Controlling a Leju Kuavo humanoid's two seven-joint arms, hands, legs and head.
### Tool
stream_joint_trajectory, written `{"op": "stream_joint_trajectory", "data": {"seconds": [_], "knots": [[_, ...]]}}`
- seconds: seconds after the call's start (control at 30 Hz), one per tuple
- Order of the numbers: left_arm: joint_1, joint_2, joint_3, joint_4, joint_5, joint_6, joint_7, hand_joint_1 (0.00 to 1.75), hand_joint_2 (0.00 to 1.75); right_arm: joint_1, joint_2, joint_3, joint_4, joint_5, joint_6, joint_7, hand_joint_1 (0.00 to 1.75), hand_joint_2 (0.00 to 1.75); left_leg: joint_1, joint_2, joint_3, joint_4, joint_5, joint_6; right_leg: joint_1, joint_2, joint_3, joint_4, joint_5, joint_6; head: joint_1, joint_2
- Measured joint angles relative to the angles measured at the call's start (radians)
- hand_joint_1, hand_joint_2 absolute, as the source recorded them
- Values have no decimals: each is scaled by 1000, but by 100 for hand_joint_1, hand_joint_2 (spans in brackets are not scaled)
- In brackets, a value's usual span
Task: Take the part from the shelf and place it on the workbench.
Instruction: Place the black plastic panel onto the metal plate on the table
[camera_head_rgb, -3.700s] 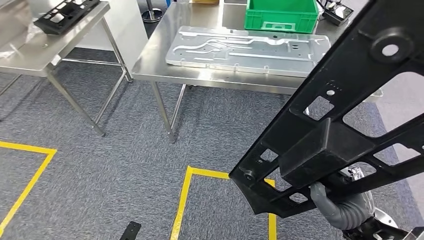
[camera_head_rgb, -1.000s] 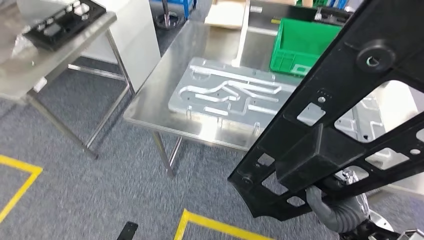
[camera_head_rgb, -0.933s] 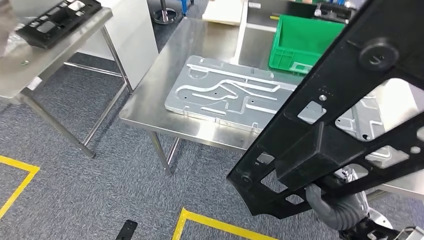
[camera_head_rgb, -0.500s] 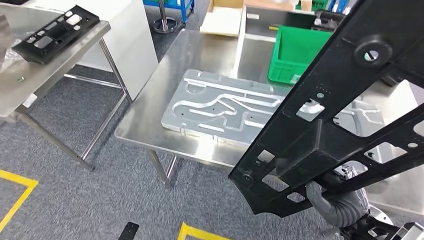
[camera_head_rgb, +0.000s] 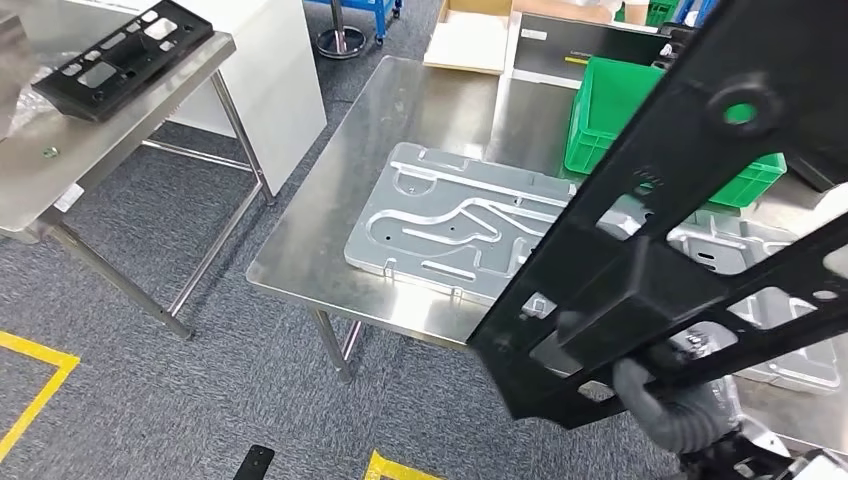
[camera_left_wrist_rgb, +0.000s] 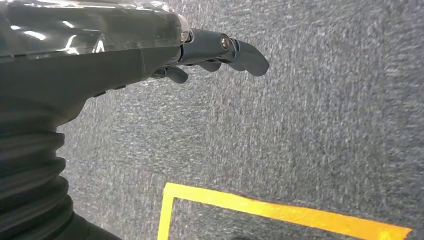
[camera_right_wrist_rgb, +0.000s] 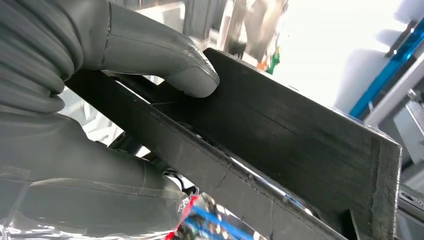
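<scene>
Near right, the right robot hand (camera_right_wrist_rgb: 150, 65) grips the black part (camera_head_rgb: 690, 240), carried above the counter (camera_head_rgb: 400, 130) edge; pick done, placing left. Left robot hand (camera_left_wrist_rgb: 220, 50) hangs empty, fingers loose.

Right hand (camera_right_wrist_rgb: 150, 65): grey thumb clamped on flat black plastic frame part (camera_head_rgb: 690, 230). Left hand (camera_left_wrist_rgb: 210, 50): hanging, fingers apart, holding nothing.
</scene>
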Motion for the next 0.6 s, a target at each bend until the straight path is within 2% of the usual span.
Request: {"op": "stream_joint_trajectory", "data": {"seconds": [0.07, 0.13, 0.17, 0.23, 0.3, 0.33, 0.37, 0.4, 0.43, 0.5, 0.53, 0.6], "knots": [[1, -1, 0, 0, -4, -3, -1, 0, 175, -36, -27, -26, 2, -2, -9, 13, 175, 175, -1, 1, -2, -1, 0, -9, 5, 1, 7, -27, 5, -6, 0, 0], [1, 0, 0, 0, -10, -10, -2, 0, 175, -105, -74, -60, 19, -4, -11, 51, 175, 175, -2, 3, -3, 0, -1, -19, 1, 4, 8, -36, 13, -12, 0, 0], [0, 0, -1, 0, -13, -13, -3, 0, 175, -151, -103, -78, 35, -2, -12, 76, 175, 175, -3, 3, -7, 13, -11, -23, -3, 4, 11, -44, 19, -16, 0, 0], [-2, 1, -3, 0, -20, -18, -5, 0, 175, -253, -161, -107, 80, 14, -17, 124, 175, 175, 0, 4, -46, 103, -66, -30, -8, 1, 14, -54, 26, -22, 0, 0], [-2, 2, -5, 0, -23, -23, -8, 0, 175, -355, -224, -118, 140, 55, -32, 160, 175, 175, 5, 4, -109, 240, -129, -37, -7, -2, 11, -53, 27, -24, 0, 0], [-2, 3, -6, 0, -24, -27, -10, 0, 175, -401, -256, -120, 170, 87, -48, 174, 175, 175, 7, 4, -127, 280, -140, -39, -7, -3, 10, -51, 27, -23, 0, 0], [-2, 3, -6, 0, -24, -32, -12, 0, 175, -446, -289, -121, 201, 130, -71, 185, 175, 175, 9, 4, -127, 282, -130, -41, -7, -6, 9, -48, 26, -22, 0, 0], [-2, 5, -6, 0, -24, -37, -16, 0, 175, -489, -319, -121, 229, 176, -97, 194, 175, 175, 11, 5, -107, 243, -101, -42, -7, -8, 9, -45, 25, -19, 0, 0], [-2, 6, -7, 0, -24, -42, -19, 0, 175, -531, -345, -121, 255, 221, -125, 201, 175, 175, 13, 6, -71, 171, -63, -41, -7, -10, 10, -41, 22, -16, 0, 0], [-2, 8, -7, 0, -23, -51, -24, 0, 175, -613, -393, -112, 306, 325, -186, 212, 175, 175, 12, 7, -11, 47, -18, -34, -6, -12, 6, -32, 17, -6, 0, 0], [-2, 8, -7, 0, -22, -56, -28, 0, 175, -654, -415, -100, 331, 393, -223, 219, 175, 175, 10, 7, 2, 17, -13, -28, -5, -13, 3, -29, 16, 0, 0, 0], [-2, 9, -8, 0, -20, -65, -37, 0, 175, -730, -459, -53, 392, 562, -307, 234, 175, 175, 6, 6, 2, 8, -13, -15, -5, -14, -1, -30, 18, 11, 0, 0]]}}
